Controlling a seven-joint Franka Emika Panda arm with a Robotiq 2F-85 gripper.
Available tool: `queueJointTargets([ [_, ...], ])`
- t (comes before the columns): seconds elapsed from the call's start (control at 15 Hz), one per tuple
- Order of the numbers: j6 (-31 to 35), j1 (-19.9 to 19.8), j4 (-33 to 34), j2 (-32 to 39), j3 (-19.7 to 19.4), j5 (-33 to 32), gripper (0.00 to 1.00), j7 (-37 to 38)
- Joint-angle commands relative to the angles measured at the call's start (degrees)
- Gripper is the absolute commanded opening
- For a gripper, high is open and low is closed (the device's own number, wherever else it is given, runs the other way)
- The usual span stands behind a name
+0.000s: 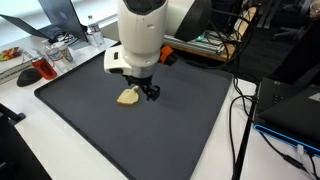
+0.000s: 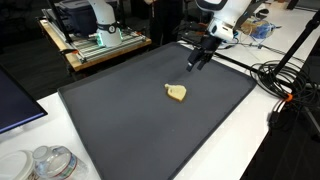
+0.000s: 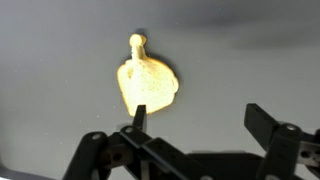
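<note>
A small yellow-tan object with a short stem [image 1: 127, 97] lies on the dark grey mat [image 1: 90, 130]. It also shows in an exterior view [image 2: 176, 93] and in the wrist view [image 3: 148, 80]. My gripper [image 1: 152, 93] hangs well above the mat, close beside the object, in an exterior view [image 2: 197, 60] a little way off it. In the wrist view the gripper [image 3: 200, 115] is open and empty, with one fingertip at the object's lower edge and the other well to the side.
A white table edge [image 1: 20, 105] surrounds the mat. Red items and clutter [image 1: 38, 70] stand at one corner, cables [image 1: 240, 120] and a laptop [image 1: 295, 110] at another side. A cart with equipment [image 2: 95, 40] stands behind; plastic containers [image 2: 45, 162] sit near a screen [image 2: 15, 100].
</note>
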Motion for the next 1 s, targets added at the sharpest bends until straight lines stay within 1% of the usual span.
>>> queueJointTargets([
  [0.0, 8.0, -1.6, -13.8, -9.7, 0.7, 1.8, 1.0, 0.3],
  [0.2, 15.1, -3.4, -22.1, -14.9, 0.8, 3.4, 1.0, 0.0],
  [0.47, 27.2, -7.1, -34.1, -21.2, 1.4, 7.9, 1.0, -3.7],
  [0.6, 33.6, -9.8, -39.7, -23.7, 2.4, 12.4, 1.0, -7.9],
  [0.8, 40.7, -14.2, -46.3, -26.4, 4.4, 20.7, 1.0, -16.4],
  [0.93, 43.8, -18.6, -48.9, -27.6, 7.7, 30.0, 1.0, -25.2],
])
